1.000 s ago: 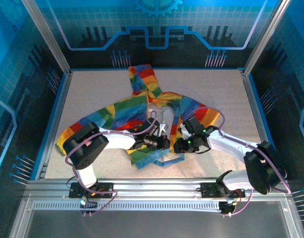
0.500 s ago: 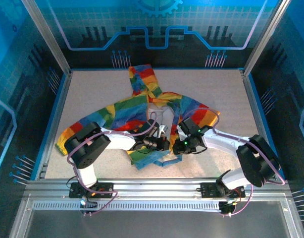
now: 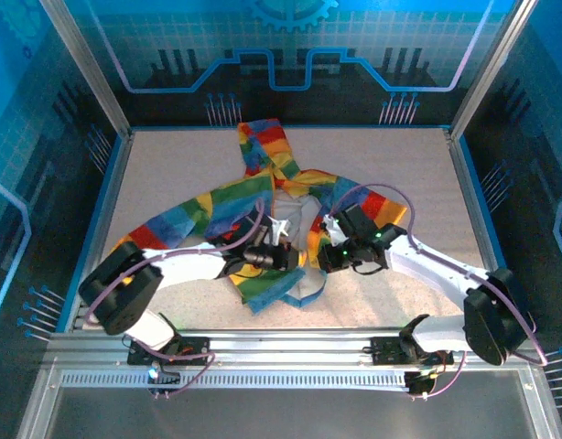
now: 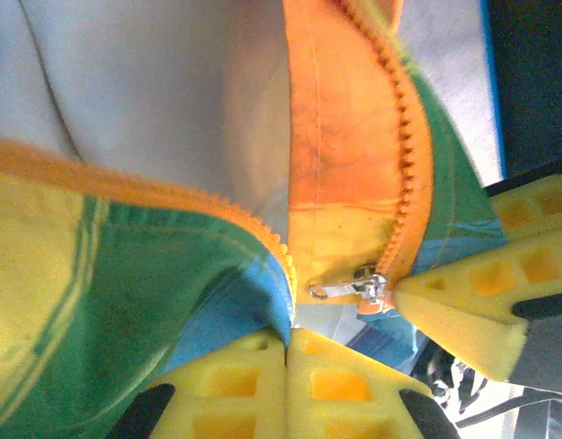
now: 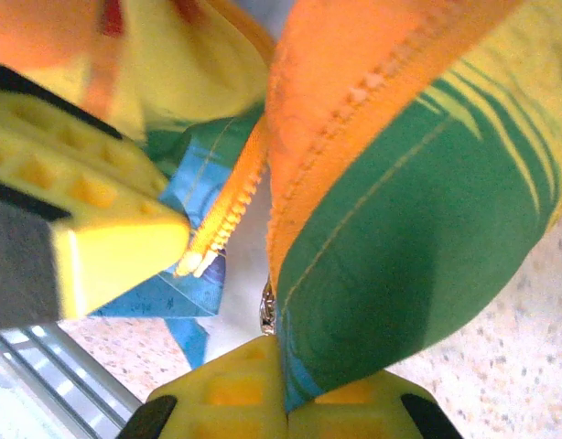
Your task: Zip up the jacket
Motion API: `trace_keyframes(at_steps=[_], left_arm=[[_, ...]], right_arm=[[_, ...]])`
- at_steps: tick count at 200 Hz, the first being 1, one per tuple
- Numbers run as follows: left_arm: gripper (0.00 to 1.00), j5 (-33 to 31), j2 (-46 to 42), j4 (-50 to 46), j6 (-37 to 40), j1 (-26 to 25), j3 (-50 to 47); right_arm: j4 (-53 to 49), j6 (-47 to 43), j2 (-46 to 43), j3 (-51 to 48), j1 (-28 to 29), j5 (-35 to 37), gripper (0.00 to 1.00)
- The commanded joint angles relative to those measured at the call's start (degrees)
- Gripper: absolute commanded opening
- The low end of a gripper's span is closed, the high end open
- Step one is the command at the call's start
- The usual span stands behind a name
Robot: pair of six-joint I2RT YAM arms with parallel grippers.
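The rainbow-striped jacket point(image 3: 249, 197) lies open on the table, hood toward the far side, white lining showing. My left gripper point(image 3: 290, 258) is shut on the blue bottom corner of one front panel point(image 4: 263, 293), next to its orange zipper teeth point(image 4: 221, 206). The silver zipper slider point(image 4: 359, 288) sits low on the other orange zipper track point(image 4: 411, 137). My right gripper point(image 3: 319, 259) is shut on the green and blue hem of that panel point(image 5: 400, 247), just beside the slider point(image 5: 265, 315). The two grippers face each other, a few centimetres apart, with the loose zipper end point(image 5: 212, 242) between them.
The speckled table point(image 3: 171, 165) has blue raised edges and metal posts at the corners. The jacket's left sleeve point(image 3: 148, 238) stretches toward the left edge. A blue strip of hem point(image 3: 290, 293) hangs toward the near rail point(image 3: 281, 347).
Both grippers have moved away from the near edge, carrying the jacket's bottom corners with them. The left arm has stretched out and its base link has swung left.
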Motion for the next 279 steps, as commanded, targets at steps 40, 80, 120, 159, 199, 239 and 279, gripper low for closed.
trace_keyframes(at_steps=[40,80,120,159,199,239,279], left_arm=[[0.00,0.94,-20.26,-14.44,10.89,7.31,-1.49],[0.00,-3.15,-30.49,-15.94,17.23,8.29,-3.25],[0.00,-4.62,-36.18,-5.27,18.63,8.36,-9.39],[0.00,-4.72,-37.30,3.58,19.28,8.46,-13.29],[0.00,-4.23,-37.57,4.26,22.03,9.06,-12.70],[0.00,0.36,-35.11,-4.14,27.26,9.11,-9.66],[0.00,4.14,-38.19,-7.15,27.33,8.67,-9.28]], right_arm=[[8.83,-15.22,-4.36,3.86,5.78,0.85,0.00],[23.89,-17.59,-6.23,0.08,6.66,-0.60,0.00],[28.02,-18.25,-3.95,0.81,6.53,-6.95,0.00],[30.20,-16.05,-3.12,0.46,6.18,-11.80,0.00],[30.47,-15.06,-3.41,-0.21,5.70,-13.07,0.00],[30.38,-15.08,-3.57,0.04,5.44,-11.99,0.00],[28.71,-14.81,-2.26,1.24,5.50,-7.60,0.00]])
